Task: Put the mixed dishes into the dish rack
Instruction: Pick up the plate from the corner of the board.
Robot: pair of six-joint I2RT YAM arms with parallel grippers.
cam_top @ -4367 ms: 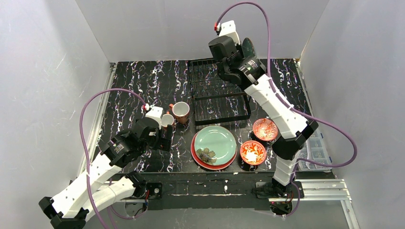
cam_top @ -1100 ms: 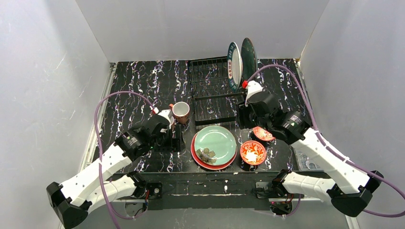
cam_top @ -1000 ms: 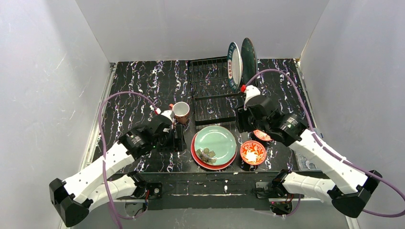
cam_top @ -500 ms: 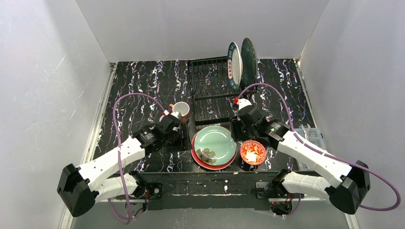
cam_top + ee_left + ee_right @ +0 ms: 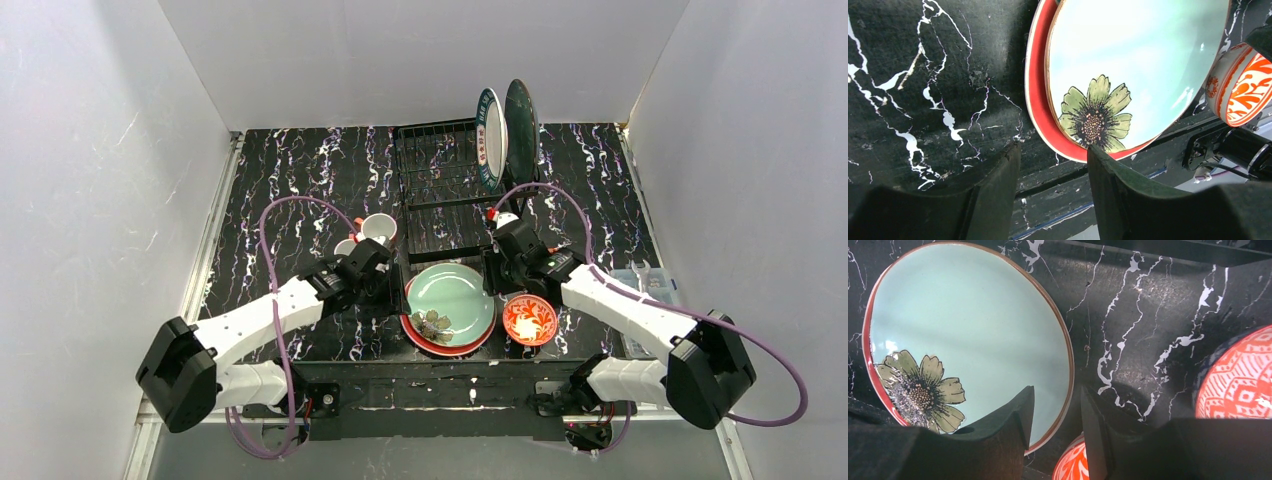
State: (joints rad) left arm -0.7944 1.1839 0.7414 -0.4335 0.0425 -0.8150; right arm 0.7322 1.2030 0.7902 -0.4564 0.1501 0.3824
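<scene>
Glazed green plate: stiff, slippery, breakable; pinch the rim. Left claw and right claw sit half-open astride it, seemingly not gripping.

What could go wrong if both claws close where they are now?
1. The left claw straddles the edge where the pale green round plate lies on the red round plate; it might pinch both.
2. The right claw straddles the green plate's opposite rim, so the arms may pull against each other.
3. A small red-patterned bowl sits close beside the right claw and could get knocked.
</scene>
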